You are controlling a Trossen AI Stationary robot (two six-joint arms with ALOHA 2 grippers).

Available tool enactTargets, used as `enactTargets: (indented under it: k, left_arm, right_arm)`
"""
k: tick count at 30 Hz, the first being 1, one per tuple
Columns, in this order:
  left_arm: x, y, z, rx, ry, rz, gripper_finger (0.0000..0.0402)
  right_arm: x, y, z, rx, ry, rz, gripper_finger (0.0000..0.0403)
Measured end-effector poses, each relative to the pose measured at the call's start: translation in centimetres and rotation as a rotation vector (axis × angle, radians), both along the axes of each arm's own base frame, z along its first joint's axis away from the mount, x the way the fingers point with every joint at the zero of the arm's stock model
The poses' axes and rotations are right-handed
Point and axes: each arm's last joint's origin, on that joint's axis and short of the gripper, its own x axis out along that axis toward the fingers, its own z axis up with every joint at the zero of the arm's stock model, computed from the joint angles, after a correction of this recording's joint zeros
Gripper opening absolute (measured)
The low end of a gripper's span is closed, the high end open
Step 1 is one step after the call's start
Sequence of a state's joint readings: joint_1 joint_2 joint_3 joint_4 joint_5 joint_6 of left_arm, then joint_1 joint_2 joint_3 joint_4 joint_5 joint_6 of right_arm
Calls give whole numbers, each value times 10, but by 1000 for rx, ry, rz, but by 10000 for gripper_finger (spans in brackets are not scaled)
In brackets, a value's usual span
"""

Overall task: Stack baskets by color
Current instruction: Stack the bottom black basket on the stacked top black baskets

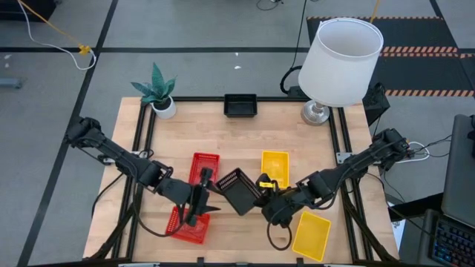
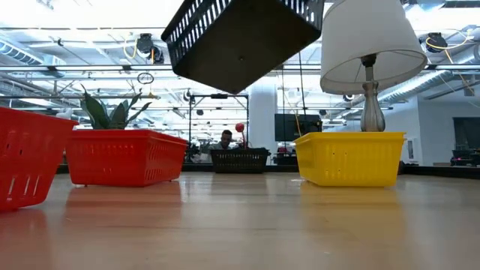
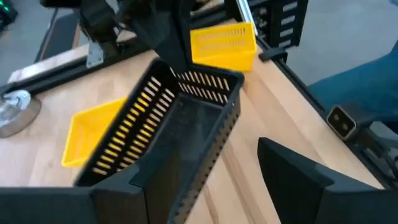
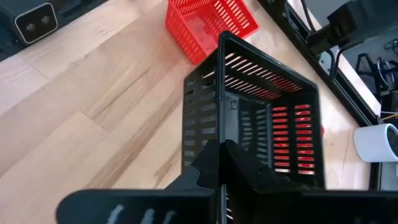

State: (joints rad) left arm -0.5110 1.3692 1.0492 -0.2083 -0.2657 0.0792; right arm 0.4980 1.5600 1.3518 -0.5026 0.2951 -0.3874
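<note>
A black basket (image 1: 239, 190) hangs tilted over the table's middle, seen high up in the low view (image 2: 240, 37). My right gripper (image 1: 266, 200) is shut on its right side. My left gripper (image 1: 202, 196) is at its left side, open, its fingers (image 3: 298, 180) wide on either side of the basket's end (image 3: 186, 155). Two red baskets (image 1: 205, 167) (image 1: 189, 227), two yellow baskets (image 1: 274, 165) (image 1: 312, 236) and another black basket (image 1: 240, 105) rest on their bottoms on the table. My left gripper stands open about the basket's end; whether a finger touches the wall, I cannot tell. My right gripper pinches the rim of one wall (image 4: 221, 118), one finger inside the basket and one outside. It comes slanting down from the table's right. The basket is lifted clear and tilted.
A white lamp (image 1: 338, 63) stands at the far right corner and a potted plant (image 1: 159, 95) at the far left. The near red basket lies under my left arm. Bare wood shows along the near middle (image 1: 245, 237).
</note>
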Motion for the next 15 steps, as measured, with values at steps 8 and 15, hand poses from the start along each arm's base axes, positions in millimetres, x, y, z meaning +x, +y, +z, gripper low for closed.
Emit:
enactTargets:
  k: [8,15]
  left_arm:
    - [9,-3,-5,37,-28,-24,220]
    - [21,3,-18,53,16,-33,219]
  right_arm:
    - [0,0,0,-23,1,19,4]
    - [0,0,0,-53,-2,47,4]
